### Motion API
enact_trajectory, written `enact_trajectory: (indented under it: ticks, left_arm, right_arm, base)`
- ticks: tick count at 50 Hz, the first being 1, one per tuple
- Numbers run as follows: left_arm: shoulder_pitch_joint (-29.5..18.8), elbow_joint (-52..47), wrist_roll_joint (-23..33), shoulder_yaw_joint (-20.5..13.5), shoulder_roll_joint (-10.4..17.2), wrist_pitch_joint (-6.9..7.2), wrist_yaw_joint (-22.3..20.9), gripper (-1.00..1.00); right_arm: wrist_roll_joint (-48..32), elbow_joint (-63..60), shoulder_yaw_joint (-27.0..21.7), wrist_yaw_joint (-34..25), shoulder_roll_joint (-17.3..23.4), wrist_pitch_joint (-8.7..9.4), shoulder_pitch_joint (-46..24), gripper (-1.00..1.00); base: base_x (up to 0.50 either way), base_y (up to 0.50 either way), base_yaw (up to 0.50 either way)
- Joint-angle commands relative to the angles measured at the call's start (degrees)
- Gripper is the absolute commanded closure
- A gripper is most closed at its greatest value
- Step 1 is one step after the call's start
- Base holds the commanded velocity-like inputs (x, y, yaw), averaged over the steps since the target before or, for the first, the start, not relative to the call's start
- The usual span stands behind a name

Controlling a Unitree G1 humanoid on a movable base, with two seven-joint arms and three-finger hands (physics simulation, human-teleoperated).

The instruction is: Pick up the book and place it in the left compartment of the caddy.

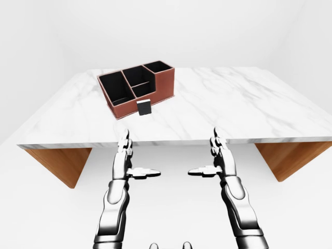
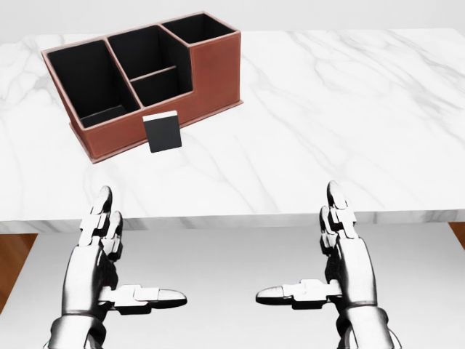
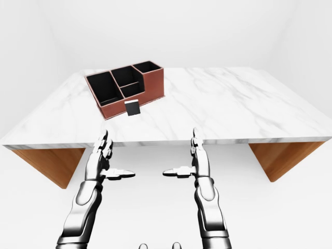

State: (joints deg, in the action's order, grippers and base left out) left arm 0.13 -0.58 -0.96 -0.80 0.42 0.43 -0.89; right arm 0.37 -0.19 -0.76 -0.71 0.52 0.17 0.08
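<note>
marble table (image 2: 349, 109) | caddy (image 2: 211, 73) on it — book (image 2: 162, 132) upright beside

all three views look down from the head across the table (image 1: 233, 104) toward its far edge. the head view sits nearer, cropping the corners; both eye views share nearly the whole top, seemingly offset sideways.

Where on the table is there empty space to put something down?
The marble table is bare across its whole right side in the head view, from the caddy to the right edge. A bare strip also runs along the near edge, above both open hands. It is crowded only at top left, where the small dark book stands against the caddy's near wall.
</note>
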Motion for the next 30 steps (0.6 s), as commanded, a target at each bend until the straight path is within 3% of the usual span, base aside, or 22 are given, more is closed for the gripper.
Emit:
enact_trajectory:
  ticks: [1, 7, 8, 10, 24, 30]
  left_arm:
    - [0.7, -2.0, -2.1, -1.2, 0.4, 1.91, -1.9, -1.00]
    - [1.0, -5.0, -2.2, -1.6, 0.7, 4.19, -2.1, -1.00]
    - [0.8, -5.9, -2.3, -1.6, 0.7, 4.57, -2.2, -1.00]
    - [0.1, -6.3, -2.4, -1.8, 0.8, 4.57, -2.2, -1.00]
    - [-7.6, -9.9, -3.0, -3.2, 2.1, 4.57, -1.0, -1.00]
    - [-6.9, -13.8, -2.5, -1.7, 1.5, 4.57, -0.9, -1.00]
  right_arm:
    - [0.0, -1.0, -1.1, -1.5, 0.7, 1.14, 0.6, -1.00]
    - [-0.3, -3.0, -1.4, -1.8, 0.8, 3.00, 0.6, -1.00]
    - [-0.3, -4.0, -1.4, -1.8, 0.8, 3.97, 0.3, -1.00]
    - [-0.1, -5.6, -1.4, -2.1, 0.8, 4.83, 0.1, -1.00]
    - [2.5, -13.2, -2.1, -2.8, 1.1, 4.83, -4.1, -1.00]
    - [2.9, -16.0, -1.6, -3.1, 1.0, 4.83, -3.4, -1.00]
  base:
    - [0.00, 0.00, 0.00]
    - [0.00, 0.00, 0.00]
    - [0.00, 0.00, 0.00]
    - [0.00, 0.00, 0.00]
    - [0.00, 0.00, 0.00]
    - [0.03, 0.03, 0.00]
